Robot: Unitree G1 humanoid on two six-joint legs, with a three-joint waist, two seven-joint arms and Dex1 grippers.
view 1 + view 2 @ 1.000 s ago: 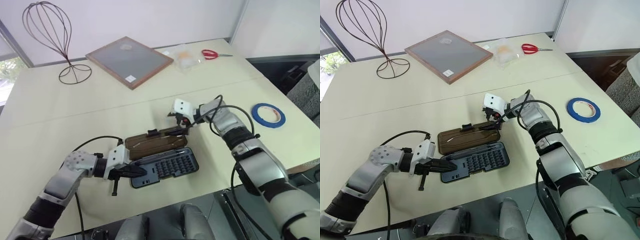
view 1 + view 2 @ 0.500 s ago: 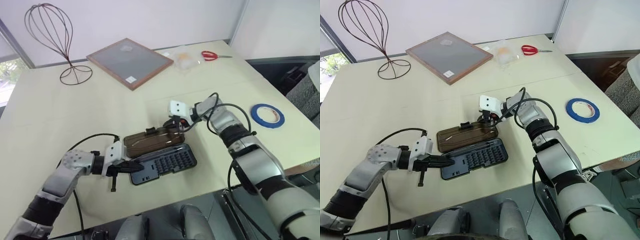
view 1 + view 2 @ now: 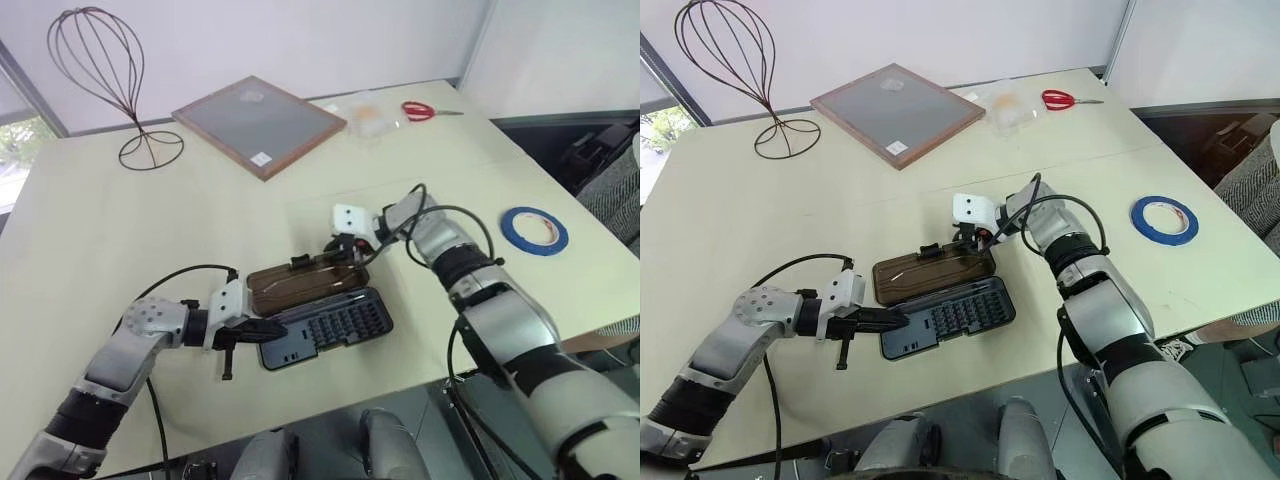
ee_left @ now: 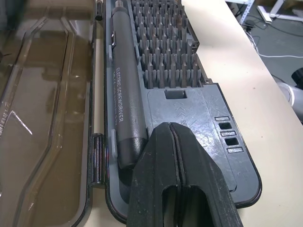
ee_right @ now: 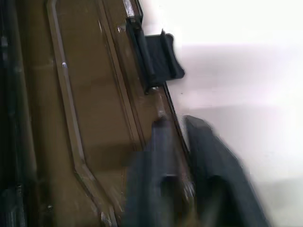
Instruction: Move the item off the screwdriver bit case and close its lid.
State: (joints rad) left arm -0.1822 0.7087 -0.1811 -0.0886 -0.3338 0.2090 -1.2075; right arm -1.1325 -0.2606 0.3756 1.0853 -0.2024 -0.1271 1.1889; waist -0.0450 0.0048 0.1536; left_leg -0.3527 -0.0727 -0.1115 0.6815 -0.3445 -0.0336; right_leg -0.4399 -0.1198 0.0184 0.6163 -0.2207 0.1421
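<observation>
Smoky-brown translucent plastic makes up the lid (image 3: 305,280), which is lying folded flat open on the table (image 3: 150,220), hinged along the long side of the screwdriver bit case (image 3: 325,330) and sitting at the case's twelve o'clock in the head views. It is looking thin, light and fairly stiff, with moulded ribs; I judge it will be swinging easily on its hinge but flexing if pushed at one corner only. Its far long edge, near the small black latch tab (image 5: 158,61), seems the best place to take hold.

At that edge, the right gripper (image 5: 182,142) is working: one finger is lying over the lid's surface and the other is outside the rim, a narrow gap between them, so it is straddling the edge; whether it is truly pinching, I cannot tell.

Against the near end of the grey base, at its nine o'clock, the left gripper (image 4: 175,161) is pressing with its fingers together, apparently steadying it. The base, loaded with rows of bits and a dark screwdriver (image 4: 127,113), is likely heavier than the lid, yet smooth plastic on a smooth table may be sliding without that brace.

Off the case altogether, the blue tape roll (image 3: 536,230) is resting well apart at the case's two o'clock, near the table's right edge.
</observation>
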